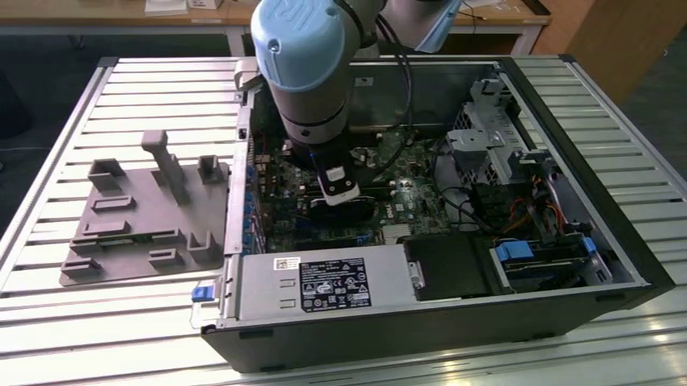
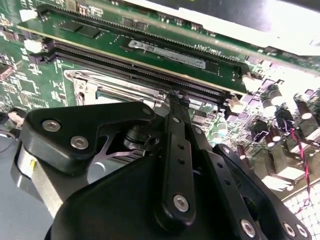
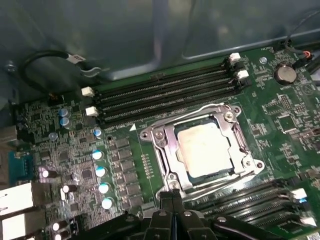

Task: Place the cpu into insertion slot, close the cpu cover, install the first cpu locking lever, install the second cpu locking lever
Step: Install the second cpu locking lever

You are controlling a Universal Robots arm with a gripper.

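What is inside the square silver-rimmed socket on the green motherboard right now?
The pale silvery square chip sits inside, with the thin silver metal cover frame closed around it. The socket's contacts are hidden beneath the chip.

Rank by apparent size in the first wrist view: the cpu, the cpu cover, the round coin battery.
1. cpu cover, the metal frame around the chip.
2. cpu, the pale square inside the frame.
3. coin battery, clearly smallest, though it lies farther from the camera.

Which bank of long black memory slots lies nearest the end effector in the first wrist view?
The bank beside the end effector, on its side of the cpu cover: memory slots. The other bank lies beyond the cpu.
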